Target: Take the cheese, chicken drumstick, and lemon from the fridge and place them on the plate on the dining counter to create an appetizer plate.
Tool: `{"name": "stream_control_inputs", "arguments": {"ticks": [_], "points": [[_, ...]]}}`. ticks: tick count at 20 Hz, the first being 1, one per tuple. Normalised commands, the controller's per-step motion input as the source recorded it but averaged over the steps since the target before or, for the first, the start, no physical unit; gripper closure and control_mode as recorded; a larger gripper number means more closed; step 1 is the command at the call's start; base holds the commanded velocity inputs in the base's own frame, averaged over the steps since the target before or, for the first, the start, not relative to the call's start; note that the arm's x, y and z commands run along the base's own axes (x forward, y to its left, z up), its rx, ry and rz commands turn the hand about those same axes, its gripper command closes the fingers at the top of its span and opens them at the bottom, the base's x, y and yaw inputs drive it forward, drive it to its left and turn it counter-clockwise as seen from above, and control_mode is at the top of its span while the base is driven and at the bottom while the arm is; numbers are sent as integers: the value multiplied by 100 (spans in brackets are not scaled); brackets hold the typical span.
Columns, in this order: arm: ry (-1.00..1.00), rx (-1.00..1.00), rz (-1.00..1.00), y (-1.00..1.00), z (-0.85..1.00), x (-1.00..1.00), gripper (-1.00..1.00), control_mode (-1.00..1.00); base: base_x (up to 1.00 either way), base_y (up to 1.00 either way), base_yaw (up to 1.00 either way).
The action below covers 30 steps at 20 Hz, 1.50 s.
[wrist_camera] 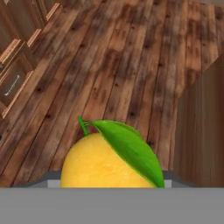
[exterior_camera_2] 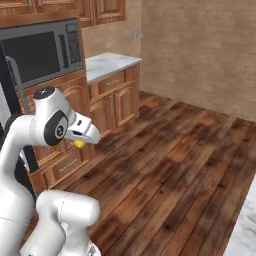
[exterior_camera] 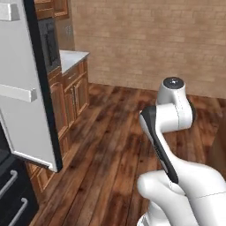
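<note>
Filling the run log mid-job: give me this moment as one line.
phase: carrying | held: lemon in jaws, leaf on top | below: wooden floor | fridge door open at left

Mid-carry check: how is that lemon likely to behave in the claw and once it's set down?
The lemon looks round and smooth, so it may slip between flat pads and will probably roll when released. Its leaf looks thin and floppy, no good as a grip point. The claw appears closed on it.

Tan brick wall [exterior_camera: 150,44] above dark plank floor [exterior_camera_2: 180,170] — wooden cabinets [exterior_camera_2: 112,102], built-in microwave [exterior_camera_2: 42,52].
</note>
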Motion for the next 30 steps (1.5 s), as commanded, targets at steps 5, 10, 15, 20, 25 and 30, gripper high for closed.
{"name": "stream_control_inputs", "arguments": {"ticks": [5, 10, 15, 20, 25, 30], "points": [[0, 0, 0, 0, 0, 0, 100, 100, 79, -67, -42], [0, 0, 0, 0, 0, 0, 100, 100, 100, -27, -36], [0, 0, 0, 0, 0, 0, 100, 100, 100, 0, -39], [0, 0, 0, 0, 0, 0, 100, 100, 100, 7, -36], [0, 0, 0, 0, 0, 0, 100, 100, 100, 24, -40], [0, 0, 0, 0, 0, 0, 100, 100, 98, 36, -46]]}}
